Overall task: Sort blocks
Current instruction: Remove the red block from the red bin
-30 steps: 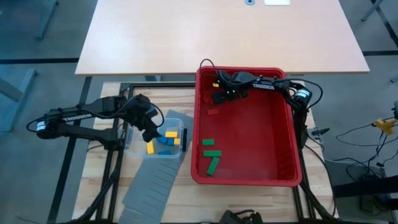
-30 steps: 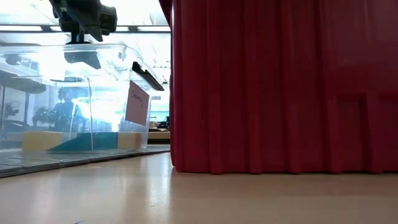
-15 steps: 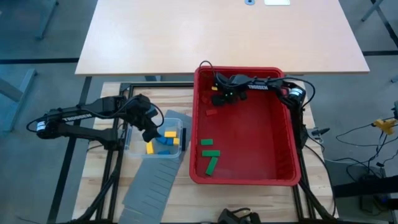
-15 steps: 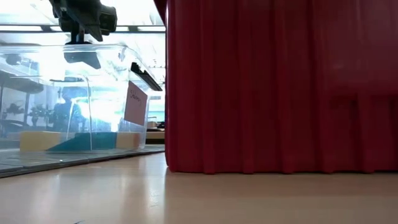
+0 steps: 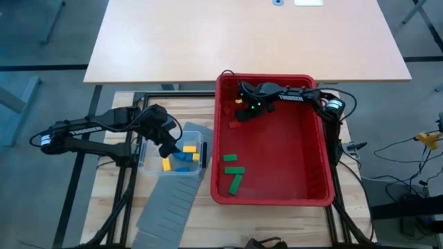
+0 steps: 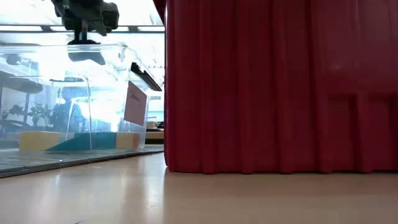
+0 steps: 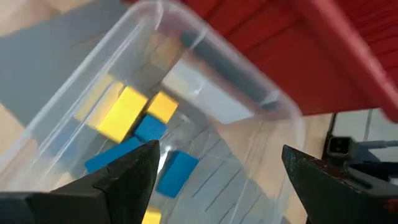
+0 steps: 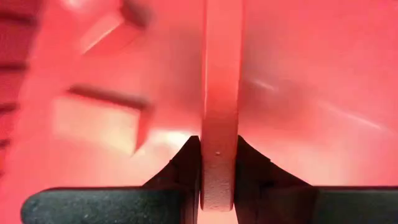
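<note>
Small plastic blocks: in the high view, green bars (image 5: 234,173) lie near the front of the red plastic bin (image 5: 315,194), at the back of which the right end effector (image 5: 243,111) was spread a second ago. In the right wrist view, a red bar (image 8: 221,112) is now pinched, ready for lifting. In the left wrist view, the left end effector (image 7: 217,180) is spread over the clear tub (image 7: 273,106), unmoved.

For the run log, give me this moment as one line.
right gripper: shut on red block, red bin far corner | left gripper: open over clear tub | green blocks: unsorted
</note>
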You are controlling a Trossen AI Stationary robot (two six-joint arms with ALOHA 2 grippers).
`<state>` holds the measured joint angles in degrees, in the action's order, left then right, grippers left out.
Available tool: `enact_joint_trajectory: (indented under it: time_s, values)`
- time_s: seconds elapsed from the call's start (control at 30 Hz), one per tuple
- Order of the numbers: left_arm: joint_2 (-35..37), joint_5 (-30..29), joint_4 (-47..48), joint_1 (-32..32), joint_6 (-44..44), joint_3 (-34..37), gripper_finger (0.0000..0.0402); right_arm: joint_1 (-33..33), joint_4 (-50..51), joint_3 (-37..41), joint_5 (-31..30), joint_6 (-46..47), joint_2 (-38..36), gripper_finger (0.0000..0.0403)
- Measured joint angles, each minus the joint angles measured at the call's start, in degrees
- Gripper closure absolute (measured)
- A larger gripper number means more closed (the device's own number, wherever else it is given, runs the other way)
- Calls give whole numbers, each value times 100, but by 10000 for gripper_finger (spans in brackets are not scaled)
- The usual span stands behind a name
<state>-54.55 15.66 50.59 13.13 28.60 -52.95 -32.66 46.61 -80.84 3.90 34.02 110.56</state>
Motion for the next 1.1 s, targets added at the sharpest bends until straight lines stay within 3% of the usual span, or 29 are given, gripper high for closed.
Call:
enact_joint_trajectory:
  time_s: [0.3, 0.57, 0.83, 1.1]
  values:
    - [149, -72, -1691, 0, -2, -59, 89, 582, 123, 0, 109, 36, -1518, 365]
    - [211, -324, -4189, 20, -8, -61, 89, 1258, -1456, 0, 402, 172, -2708, 365]
    - [23, -315, -5446, 50, 211, -59, 89, 1870, -3870, -4, 726, 382, -2850, 365]
    - [-343, -378, -6310, 117, 435, -55, 89, 2262, -4337, -4, 716, 526, -2546, 365]
